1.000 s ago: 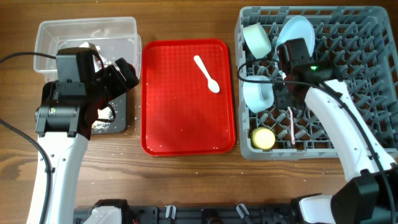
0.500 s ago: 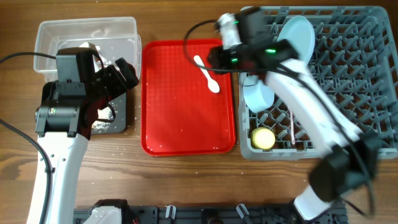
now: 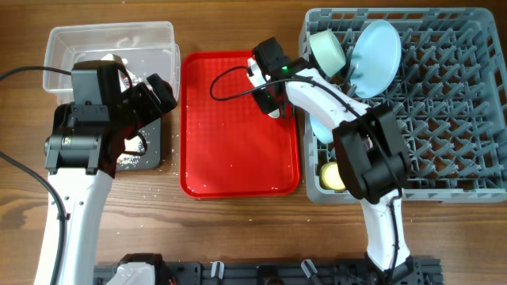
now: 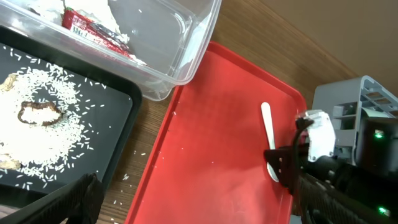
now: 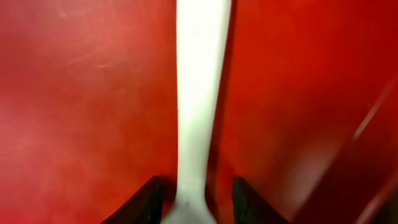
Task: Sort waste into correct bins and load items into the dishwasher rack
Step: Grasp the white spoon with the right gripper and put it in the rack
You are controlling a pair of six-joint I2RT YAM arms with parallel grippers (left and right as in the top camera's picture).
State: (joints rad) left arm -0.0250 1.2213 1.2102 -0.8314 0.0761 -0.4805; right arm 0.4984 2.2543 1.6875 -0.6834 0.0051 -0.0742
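The white spoon lies on the red serving tray and also shows in the left wrist view. My right gripper is down on the tray, open, its fingers either side of the spoon's neck with a gap on each side. My left gripper is open and empty over the black tray. The red wrapper lies in the clear tub. Food scraps lie in the black tray. The rack holds the pale green bowl, blue plate, blue bowl and yellow cup.
Rice grains are scattered on the wood in front of the black tray. The right arm stretches from the table's front over the rack's left side. The red tray sits between the bins and the rack.
My right arm has swung left from the rack and come down on the red tray, with its fingers now astride the spoon. My left arm has not moved.
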